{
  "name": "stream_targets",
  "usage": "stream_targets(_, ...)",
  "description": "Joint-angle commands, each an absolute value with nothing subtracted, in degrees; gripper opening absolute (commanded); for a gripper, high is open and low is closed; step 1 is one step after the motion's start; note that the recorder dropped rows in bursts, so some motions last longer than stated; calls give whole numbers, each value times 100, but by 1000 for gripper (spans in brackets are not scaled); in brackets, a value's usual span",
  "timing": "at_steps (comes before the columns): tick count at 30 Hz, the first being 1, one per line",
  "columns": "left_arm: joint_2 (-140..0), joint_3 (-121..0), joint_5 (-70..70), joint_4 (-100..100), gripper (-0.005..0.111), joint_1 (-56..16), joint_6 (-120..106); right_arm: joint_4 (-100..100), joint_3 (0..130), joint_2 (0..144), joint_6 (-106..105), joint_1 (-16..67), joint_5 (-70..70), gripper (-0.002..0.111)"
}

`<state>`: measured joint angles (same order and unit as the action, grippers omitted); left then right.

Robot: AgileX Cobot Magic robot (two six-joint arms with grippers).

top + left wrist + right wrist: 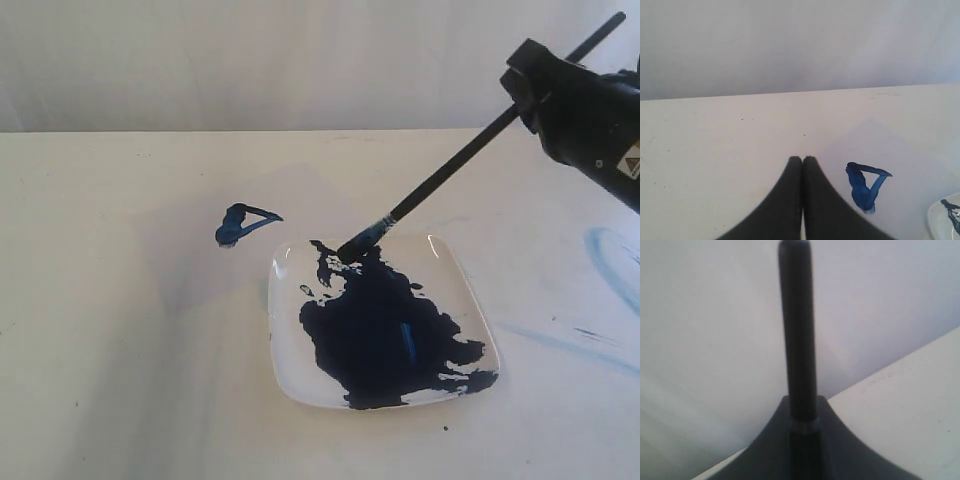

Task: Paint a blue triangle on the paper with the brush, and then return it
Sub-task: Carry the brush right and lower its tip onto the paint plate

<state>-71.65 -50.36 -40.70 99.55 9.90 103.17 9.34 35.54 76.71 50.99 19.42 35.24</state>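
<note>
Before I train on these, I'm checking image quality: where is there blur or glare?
Exterior view: soft overall, with sheen on the plate rim; right wrist view: the brush handle sits close and blurred; left wrist view: the blue triangle is fairly crisp, evenly lit.

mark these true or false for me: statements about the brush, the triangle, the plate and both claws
1. The right claw grips the brush by its handle. True.
2. The brush's bristles sit on the paper. False: they are at the dark blue paint on the plate.
3. A blue triangle is painted on the paper beside the plate. True.
4. The left claw is wide open. False: its fingers are pressed together, holding nothing.
5. The plate is clean. False: dark blue paint covers much of it.
</note>
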Motion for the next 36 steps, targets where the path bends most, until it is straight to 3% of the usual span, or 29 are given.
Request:
stream_targets(1, -6709, -4844, -4111, 9995, 0, 1003, 10347, -181, 3463, 7647, 4684, 1895, 3314, 0)
stream_targets(14, -6608, -4843, -4369, 9995, 0, 1003, 10347, -1412, 3463, 8645, 4505, 1895, 3264, 0)
stream_targets(36, -6608, -4843, -4323, 9995, 0, 1003, 10347, -1561, 3485, 9556, 5036, 1828, 3025, 0)
